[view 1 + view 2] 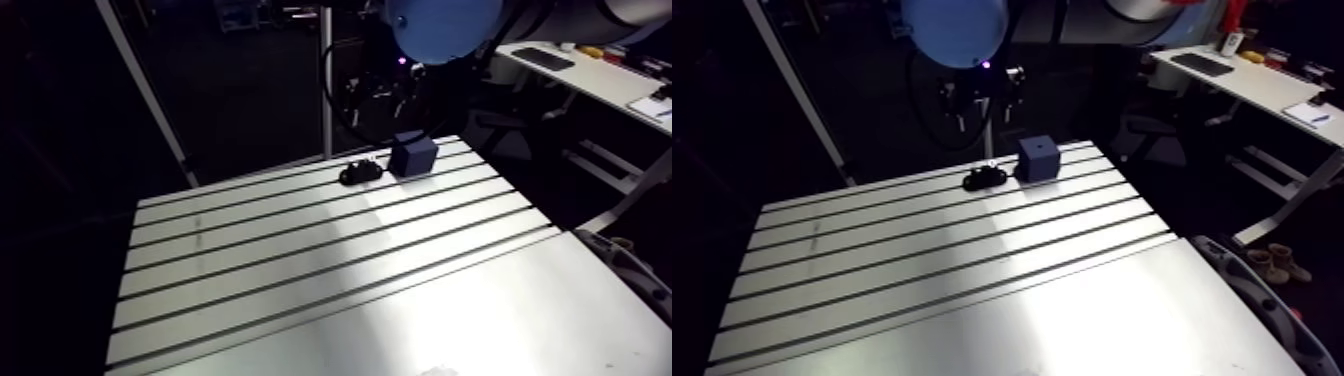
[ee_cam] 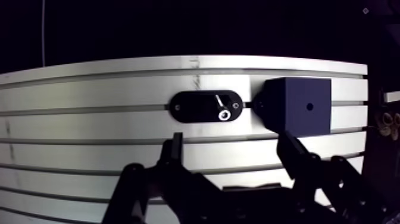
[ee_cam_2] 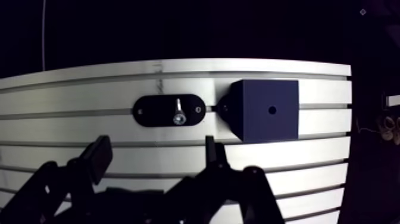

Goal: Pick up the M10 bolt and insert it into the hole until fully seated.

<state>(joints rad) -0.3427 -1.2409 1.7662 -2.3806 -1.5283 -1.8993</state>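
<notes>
A silver bolt (image 2: 224, 111) stands in a black oval holder (image 2: 205, 106) near the far edge of the slotted table. Right beside the holder sits a dark blue cube (image 2: 299, 105) with a small round hole (image 2: 309, 108) in its upper face. In the arm view the holder (image 1: 360, 173) and the cube (image 1: 412, 153) lie at the table's far side. My gripper (image 2: 231, 150) hangs above the table, short of the holder, open, with nothing between its fingers (image 2: 173, 152). The bolt lies ahead of the fingers, roughly in line with the gap.
The aluminium table (image 1: 330, 270) runs in long slots from side to side. Its far edge (image 2: 178, 59) lies just beyond the holder and cube. A curved dark part (image 1: 1262, 300) stands off the table's near right corner.
</notes>
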